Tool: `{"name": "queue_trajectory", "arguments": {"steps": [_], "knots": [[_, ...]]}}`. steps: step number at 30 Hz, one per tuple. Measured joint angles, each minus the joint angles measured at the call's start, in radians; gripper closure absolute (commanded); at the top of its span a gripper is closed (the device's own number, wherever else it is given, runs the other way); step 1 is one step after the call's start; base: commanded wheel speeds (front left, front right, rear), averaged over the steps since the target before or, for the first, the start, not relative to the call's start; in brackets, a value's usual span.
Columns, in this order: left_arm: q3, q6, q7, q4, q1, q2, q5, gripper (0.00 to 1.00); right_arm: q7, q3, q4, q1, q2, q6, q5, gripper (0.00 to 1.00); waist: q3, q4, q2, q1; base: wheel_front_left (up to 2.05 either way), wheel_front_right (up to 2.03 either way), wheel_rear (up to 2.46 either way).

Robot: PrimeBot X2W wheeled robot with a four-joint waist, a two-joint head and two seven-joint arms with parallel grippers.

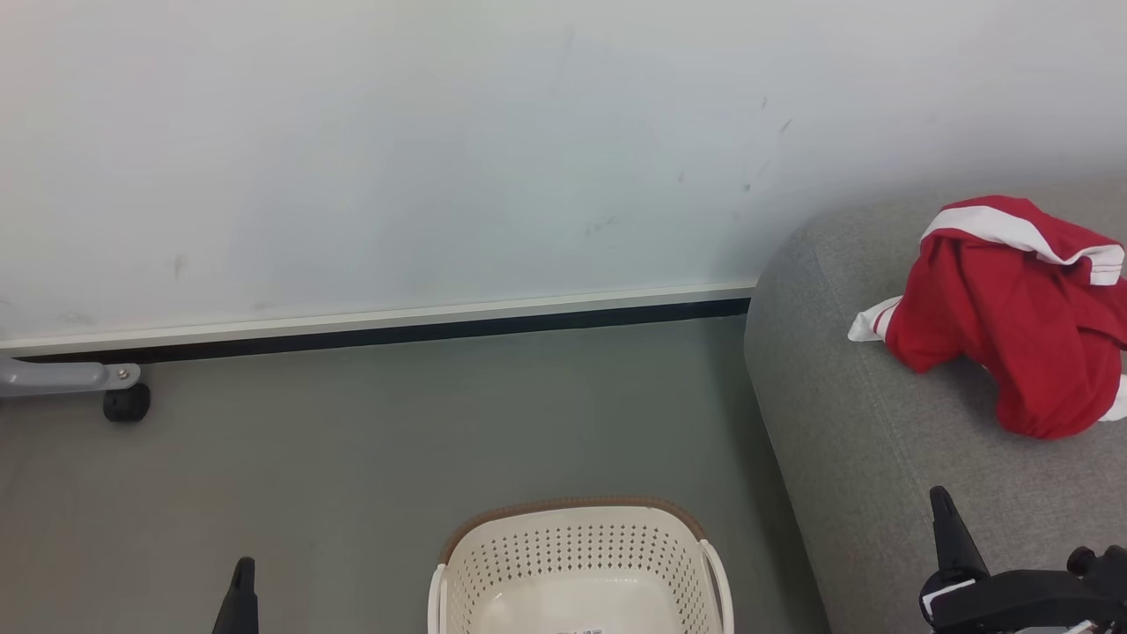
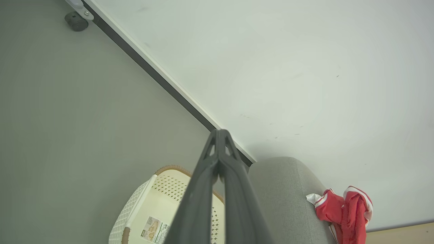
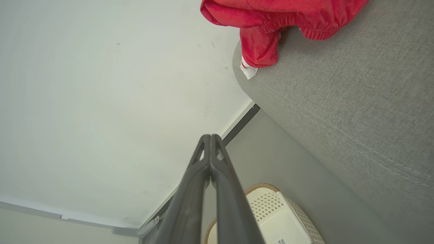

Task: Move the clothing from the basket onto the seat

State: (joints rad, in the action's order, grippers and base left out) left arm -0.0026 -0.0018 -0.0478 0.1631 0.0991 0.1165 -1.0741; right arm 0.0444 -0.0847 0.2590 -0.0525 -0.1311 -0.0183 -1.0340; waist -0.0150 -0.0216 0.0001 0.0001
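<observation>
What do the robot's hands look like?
The left gripper and right gripper each have two long, dark grey fingers, narrowing to a point, with little triangle-shaped holes near the tips. In the head view, the right one sits on a black base with a white patch.

- basket (image 1: 577, 550): on the floor (image 1: 352, 440), lower centre of the head view, just left of the seat (image 1: 880, 458).
- clothing (image 1: 1004, 317): heaped on the seat toward its right, well apart from the basket.
- wall (image 1: 440, 158): behind the floor and the seat.
- caster (image 1: 126, 403): on the floor at far left, at the wall's foot.
- left gripper (image 1: 244, 571): over the floor, left of the basket.
- right gripper (image 1: 942, 504): over the seat's near part, right of the basket, before the clothing.
</observation>
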Motion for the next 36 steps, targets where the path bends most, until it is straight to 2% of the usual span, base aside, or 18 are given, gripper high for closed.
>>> {"name": "queue_trajectory", "arguments": {"steps": [36], "knots": [[0.065, -0.079, 0.112, 0.09, -0.12, -0.051, -0.364, 1.0, -0.106, 0.152, 0.027, -0.021, 0.059, -0.071, -0.389, 1.0, 0.012, 0.015, 0.0, 0.0, 0.0, 0.0, 0.0]]}}
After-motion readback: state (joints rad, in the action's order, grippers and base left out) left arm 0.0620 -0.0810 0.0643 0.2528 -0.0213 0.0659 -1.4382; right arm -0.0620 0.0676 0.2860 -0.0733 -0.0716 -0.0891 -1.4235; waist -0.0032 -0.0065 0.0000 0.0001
